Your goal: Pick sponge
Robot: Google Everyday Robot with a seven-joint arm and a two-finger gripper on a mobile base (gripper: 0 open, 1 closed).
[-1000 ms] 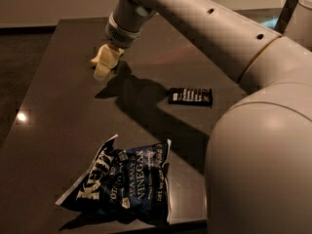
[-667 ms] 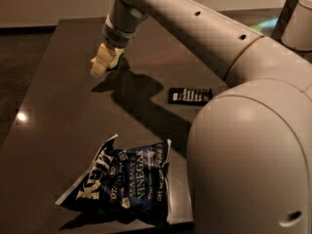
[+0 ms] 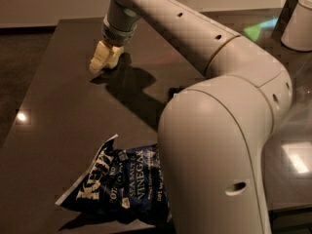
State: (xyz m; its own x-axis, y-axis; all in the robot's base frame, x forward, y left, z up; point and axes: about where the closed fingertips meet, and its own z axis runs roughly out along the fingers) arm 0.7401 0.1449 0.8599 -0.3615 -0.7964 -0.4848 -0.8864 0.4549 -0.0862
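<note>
Pale gripper [image 3: 104, 58]: low over the far left of the table [image 3: 53, 116]; whether it is wide, narrow or holding anything cannot be told.
Sponge: not made out apart from the gripper; judged to be at or under it.
Handling: judged light, soft, compressible, not fragile.
Hold: best taken across the narrow width, mid-length, with a gentle squeeze.
Bag [image 3: 119, 186]: well apart, at the near edge.

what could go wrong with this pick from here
1. The gripper sits low at the table's far left, and no sponge shows apart from it, so where to close cannot be confirmed; it may lift empty.
2. The arm covers part of the chip bag and most of the black bar; a swing might brush them.
</note>
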